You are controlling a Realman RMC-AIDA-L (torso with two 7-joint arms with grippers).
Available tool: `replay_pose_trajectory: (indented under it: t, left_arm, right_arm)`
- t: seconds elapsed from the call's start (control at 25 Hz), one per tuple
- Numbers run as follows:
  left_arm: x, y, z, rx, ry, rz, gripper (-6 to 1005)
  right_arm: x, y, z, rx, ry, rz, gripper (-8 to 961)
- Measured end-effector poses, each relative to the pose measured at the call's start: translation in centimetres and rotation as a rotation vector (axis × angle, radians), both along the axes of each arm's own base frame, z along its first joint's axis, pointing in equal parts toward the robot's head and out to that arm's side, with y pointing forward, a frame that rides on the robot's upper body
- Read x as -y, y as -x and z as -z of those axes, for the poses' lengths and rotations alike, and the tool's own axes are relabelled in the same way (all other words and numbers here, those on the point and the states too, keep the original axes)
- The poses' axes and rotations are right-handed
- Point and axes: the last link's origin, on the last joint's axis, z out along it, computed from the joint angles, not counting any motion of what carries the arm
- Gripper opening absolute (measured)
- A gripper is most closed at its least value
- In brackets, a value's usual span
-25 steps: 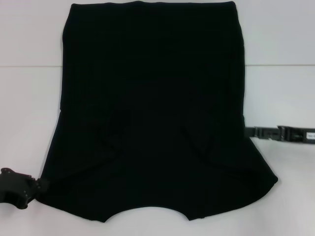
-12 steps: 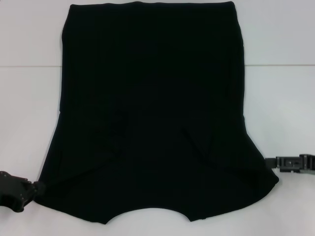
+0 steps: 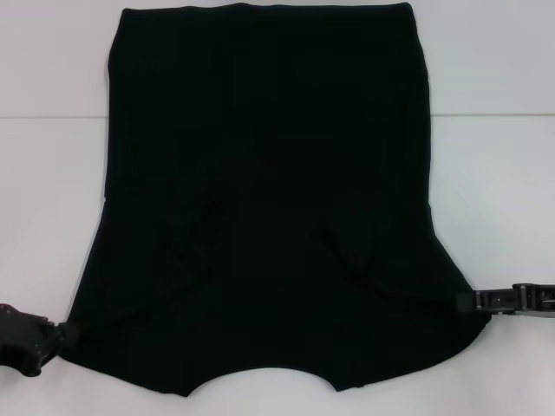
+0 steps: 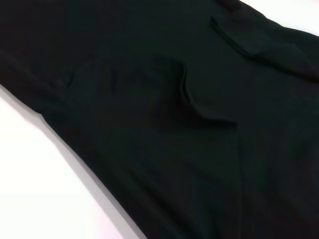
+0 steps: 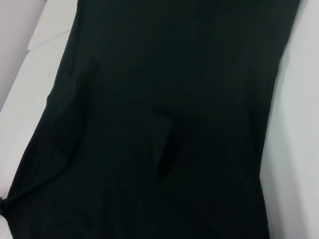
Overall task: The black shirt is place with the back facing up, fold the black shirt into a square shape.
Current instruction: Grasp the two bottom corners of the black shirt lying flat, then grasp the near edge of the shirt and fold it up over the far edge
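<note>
A black shirt [image 3: 269, 199] lies spread flat on a white table [image 3: 494, 173], filling the middle of the head view from the far edge nearly to the near one. Both sleeves are folded inward over the body, leaving soft ridges on the cloth, and the curved neck opening faces the robot at the near edge. The garment is narrower at its far end and flares out toward its two near corners. No lettering shows on the upward side.

The left gripper [image 3: 52, 332] sits low at the shirt's near left corner, its tip touching or just beside the fabric edge; whether its fingers are spread or pressed together cannot be told. The right gripper [image 3: 473, 301] reaches in level from the right side and meets the shirt's near right corner at the hem line; its finger state likewise cannot be told, and whether it pinches the cloth is unclear.

The left wrist view shows the shirt [image 4: 189, 129] close up, with a folded sleeve edge raised in a curved ridge and bare table at one side. The right wrist view shows the shirt [image 5: 164, 109] running lengthwise, a crease across its middle, and table on both flanks. A thin seam line [image 3: 486, 115] crosses the tabletop behind the shirt.
</note>
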Motion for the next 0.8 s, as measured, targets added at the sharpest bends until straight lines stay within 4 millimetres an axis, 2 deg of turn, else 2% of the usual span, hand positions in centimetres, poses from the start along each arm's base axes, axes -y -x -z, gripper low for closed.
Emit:
replay_pose_trajectory:
  t: [0.36,0.6,0.76,0.8]
  left_arm:
    - [-0.2,0.0,-0.1,-0.002,-0.005,-0.004,43]
    - [-0.3,-0.1,-0.1,-0.001,-0.005,-0.003,48]
    - [-0.3,-0.1,-0.1,0.001,-0.007,-0.011,52]
    - [-0.3,-0.1,-0.2,0.003,-0.007,-0.014,53]
  right_arm:
    - [0.3,-0.3,0.3,0.010,-0.001,-0.005,595]
    - [0.6,-0.5,0.7,0.020,0.003,-0.017,344]
    - [1.1,-0.9,0.7,0.017,-0.005,-0.029,136]
    - [1.1,-0.9,0.7,0.017,-0.005,-0.029,124]
